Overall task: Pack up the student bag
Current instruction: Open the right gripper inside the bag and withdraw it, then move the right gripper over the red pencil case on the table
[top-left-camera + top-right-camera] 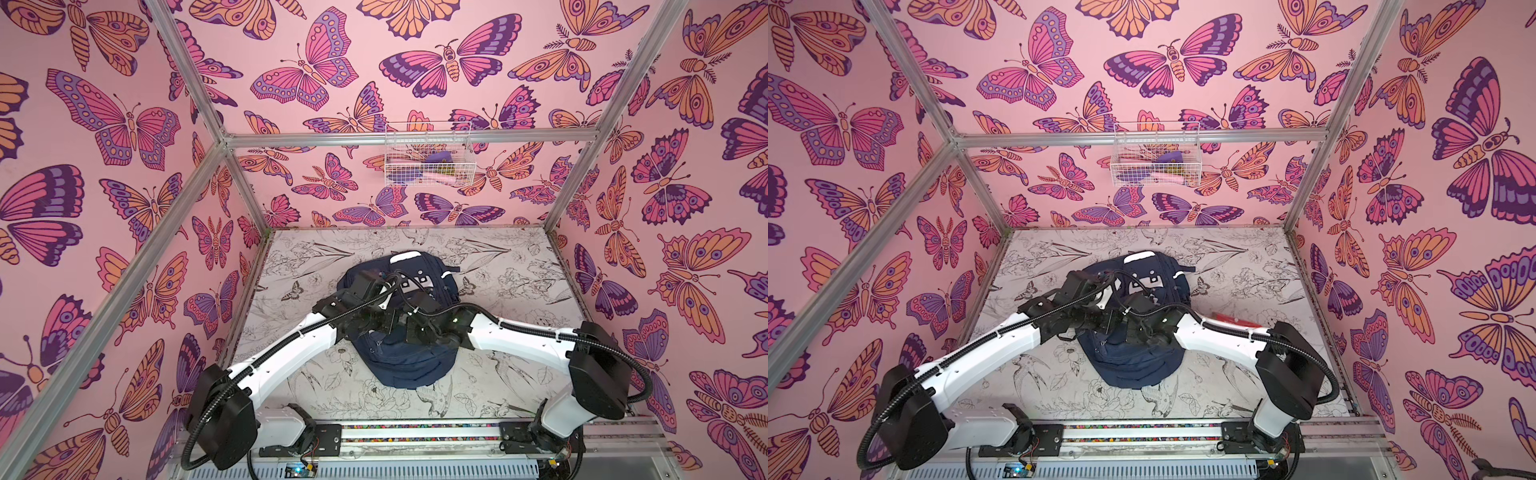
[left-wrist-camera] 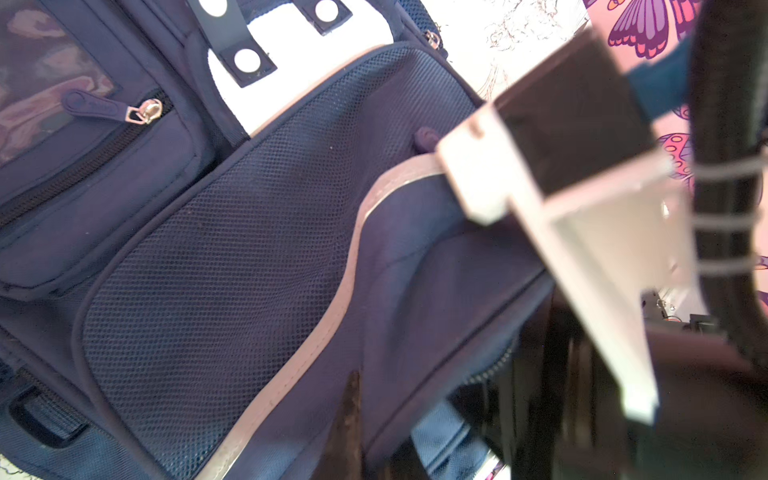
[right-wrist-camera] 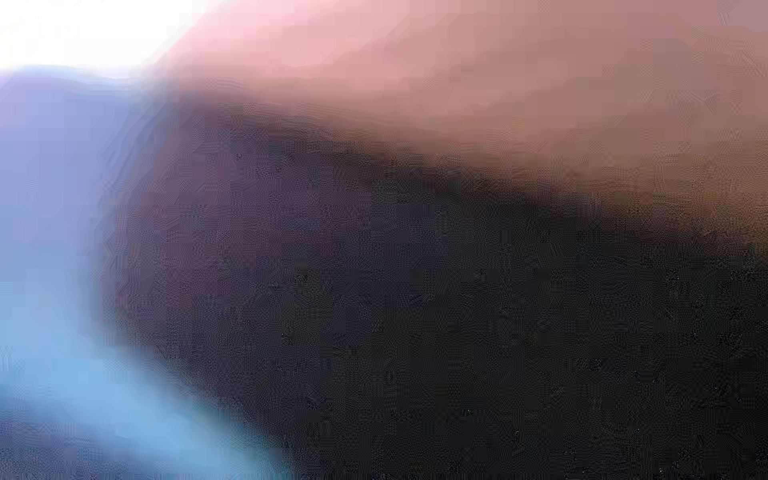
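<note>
The student bag (image 1: 409, 368) (image 1: 1133, 368), a navy backpack with white stripes, lies in the middle of the table in both top views. Both arms reach over its middle. My left gripper (image 1: 380, 322) (image 2: 353, 419) is shut, with a fold of the bag's navy fabric bunched round its brown finger beside the mesh panel (image 2: 216, 266). My right gripper (image 1: 415, 328) sits close beside it among black wrist parts. The right wrist view is a dark blur pressed against blue fabric (image 3: 50, 291), so its jaws are hidden.
A white wire basket (image 1: 428, 160) holding small items hangs on the back wall. A flat red thing (image 1: 1229, 318) lies on the table behind the right forearm. Aluminium posts frame the butterfly walls. The arms' base rail (image 1: 415, 432) runs along the front edge.
</note>
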`<state>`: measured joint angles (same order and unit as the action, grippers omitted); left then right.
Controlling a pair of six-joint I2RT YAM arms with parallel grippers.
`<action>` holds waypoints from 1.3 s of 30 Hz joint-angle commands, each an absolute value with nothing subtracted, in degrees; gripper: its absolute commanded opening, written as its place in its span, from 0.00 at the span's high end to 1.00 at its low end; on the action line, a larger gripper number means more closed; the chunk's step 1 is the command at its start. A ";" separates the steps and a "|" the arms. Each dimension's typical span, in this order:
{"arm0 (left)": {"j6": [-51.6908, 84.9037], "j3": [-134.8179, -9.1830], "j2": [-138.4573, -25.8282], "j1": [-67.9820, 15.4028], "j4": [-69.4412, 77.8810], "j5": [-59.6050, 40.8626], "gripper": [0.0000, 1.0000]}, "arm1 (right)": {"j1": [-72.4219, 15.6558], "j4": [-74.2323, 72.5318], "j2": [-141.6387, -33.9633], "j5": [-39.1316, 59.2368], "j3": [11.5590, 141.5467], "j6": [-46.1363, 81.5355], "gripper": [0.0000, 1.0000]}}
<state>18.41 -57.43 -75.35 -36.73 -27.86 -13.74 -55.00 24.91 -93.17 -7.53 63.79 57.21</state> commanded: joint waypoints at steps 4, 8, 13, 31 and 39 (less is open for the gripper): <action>18.48 -57.72 -73.50 -36.51 -24.96 -14.07 1.00 | -51.60 35.38 -87.52 -17.07 63.54 56.45 0.93; 18.39 -57.91 -73.48 -36.48 -25.31 -13.82 1.00 | -51.01 38.96 -82.32 -21.82 64.55 52.06 0.69; 18.38 -57.98 -73.48 -36.49 -25.42 -13.79 1.00 | -46.33 47.34 -74.45 -30.18 62.71 52.09 0.37; 18.15 -58.01 -73.51 -36.53 -25.99 -13.49 1.00 | -3.15 42.17 -70.76 -11.55 43.42 55.99 0.37; 18.02 -58.01 -73.48 -36.50 -26.10 -13.35 1.00 | 1.24 37.94 -77.35 -4.54 43.39 54.39 0.38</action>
<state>18.26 -57.43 -75.33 -36.71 -27.64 -13.45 0.89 40.25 -75.66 -8.34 43.57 55.05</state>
